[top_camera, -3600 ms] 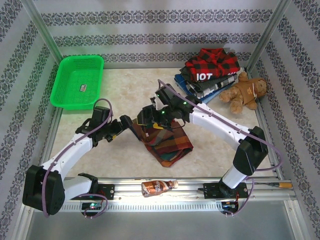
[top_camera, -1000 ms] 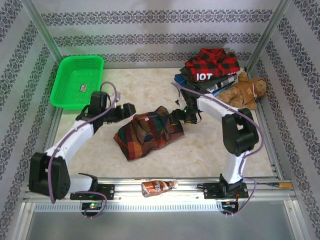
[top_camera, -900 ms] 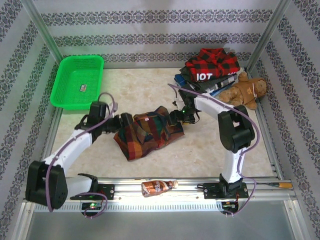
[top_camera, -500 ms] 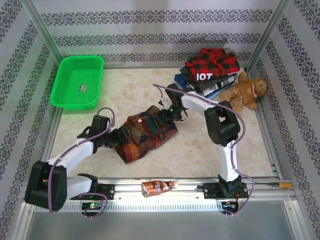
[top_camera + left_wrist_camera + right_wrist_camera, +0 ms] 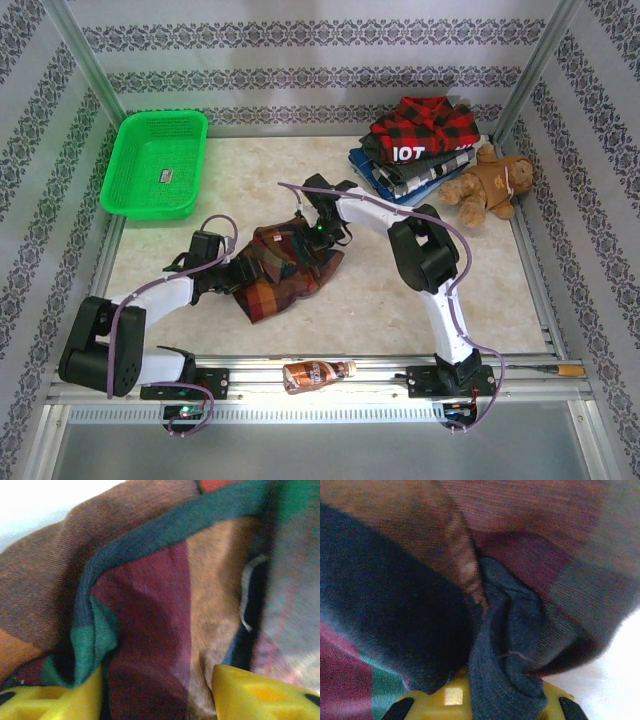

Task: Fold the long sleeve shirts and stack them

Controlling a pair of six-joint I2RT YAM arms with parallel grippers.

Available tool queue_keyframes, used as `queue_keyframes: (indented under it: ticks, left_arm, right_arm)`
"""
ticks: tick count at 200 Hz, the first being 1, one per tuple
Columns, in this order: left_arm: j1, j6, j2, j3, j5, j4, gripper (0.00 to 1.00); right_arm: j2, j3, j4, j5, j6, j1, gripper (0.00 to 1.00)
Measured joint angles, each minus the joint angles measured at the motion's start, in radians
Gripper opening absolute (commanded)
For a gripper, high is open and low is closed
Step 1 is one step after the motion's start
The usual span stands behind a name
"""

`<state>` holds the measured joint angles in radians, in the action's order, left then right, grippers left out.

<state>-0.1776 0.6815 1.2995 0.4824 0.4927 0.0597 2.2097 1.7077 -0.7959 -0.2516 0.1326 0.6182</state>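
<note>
Right gripper (image 5: 318,230) is pressed together, pinching a fold at the far edge of the plaid shirt (image 5: 280,285). Left gripper (image 5: 243,268) sits at the shirt's left edge, fingers (image 5: 250,690) apart with cloth bunched between them; can't tell if it's clamped. The plaid shirt lies crumpled mid table (image 5: 260,180), well apart from the stack (image 5: 420,150) of other shirts in the far right corner beside the bear (image 5: 492,185).

White arms (image 5: 160,293); purple cables (image 5: 218,217); yellow-tipped pincers (image 5: 157,692)
</note>
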Motion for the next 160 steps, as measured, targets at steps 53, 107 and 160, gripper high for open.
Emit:
queue_keyframes:
  ticks: [53, 107, 160]
  left_arm:
    - [0.000, 0.000, -0.194, 0.067, -0.034, 0.041, 1.00]
    - [0.000, -0.024, -0.200, 0.320, -0.072, 0.030, 1.00]
    - [0.000, -0.070, -0.117, 0.437, -0.076, 0.030, 1.00]
  right_arm:
    - [-0.121, 0.113, -0.063, 0.362, 0.001, -0.039, 0.00]
    - [-0.211, 0.416, -0.070, 0.578, -0.119, -0.096, 0.00]
    - [-0.197, 0.619, -0.129, 0.651, -0.246, -0.116, 0.00]
